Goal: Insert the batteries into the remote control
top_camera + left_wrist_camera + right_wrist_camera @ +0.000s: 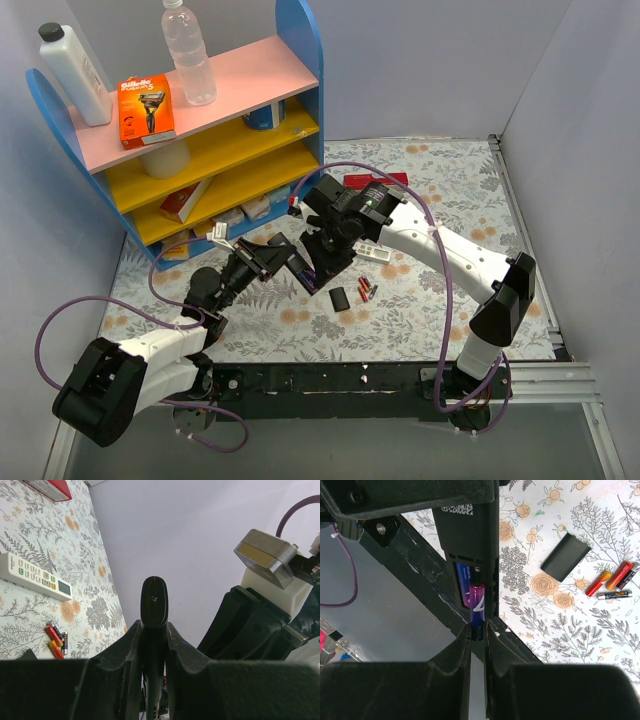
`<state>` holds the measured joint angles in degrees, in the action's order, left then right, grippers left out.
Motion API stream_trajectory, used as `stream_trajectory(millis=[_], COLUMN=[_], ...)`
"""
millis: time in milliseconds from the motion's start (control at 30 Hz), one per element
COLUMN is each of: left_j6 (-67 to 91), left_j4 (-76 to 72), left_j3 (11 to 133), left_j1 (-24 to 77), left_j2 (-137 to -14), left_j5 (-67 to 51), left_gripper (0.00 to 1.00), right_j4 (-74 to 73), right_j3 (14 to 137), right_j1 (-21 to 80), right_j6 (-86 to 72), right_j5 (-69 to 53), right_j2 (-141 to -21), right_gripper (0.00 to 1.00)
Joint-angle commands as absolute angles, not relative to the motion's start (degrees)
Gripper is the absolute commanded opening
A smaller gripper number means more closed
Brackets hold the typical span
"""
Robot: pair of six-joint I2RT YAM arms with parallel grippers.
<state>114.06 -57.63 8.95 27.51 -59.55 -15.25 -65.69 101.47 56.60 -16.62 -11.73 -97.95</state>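
Item, left gripper (154, 628): you have its black moulded fingers clenched on the black remote (154, 602); a slim, glossy plastic bar with a rounded end, held clear of the cloth.
Item, right gripper (477, 630): pinched on a purple battery (476, 605); a thin, smooth cylinder whose far end lies in the remote's open compartment; a blue-purple cell (464, 577) sits beside it in the next slot.
Item, loose batteries (619, 576): red, orange-tipped and dark cylinders, close together on the cloth; near them lies a battery cover (566, 557), a matt black rectangle with rounded corners.
Item, white remote (35, 575): flat, with rows of small buttons and a pale screen.
Surface: table (450, 190) under a white cloth printed with ferns and orange flowers; a blue-sided shelf unit (215, 150) with pink and yellow boards stands at the far left; the walls are plain grey.
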Motion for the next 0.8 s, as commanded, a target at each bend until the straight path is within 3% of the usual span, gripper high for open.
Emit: stream_trajectory(millis=[0,767], left_j6=[114.1,112.4], left_j4=[-59.5,-57.7], left_j3=[9.9,10.5], left_j1=[27.7,27.8], left_j2=[-59.0,-56.7], left_j5=[-14.7,-15.3], left_gripper=[0.00,0.00], right_j4=[-66.7,-66.7], right_j3=[103.9,105.1], right_j1=[57.1,57.9], right_j6=[-17.2,-21.2], right_j5=[-13.2,-7.6], right_j2=[-98.4,-100.3], right_gripper=[0.01,0.01])
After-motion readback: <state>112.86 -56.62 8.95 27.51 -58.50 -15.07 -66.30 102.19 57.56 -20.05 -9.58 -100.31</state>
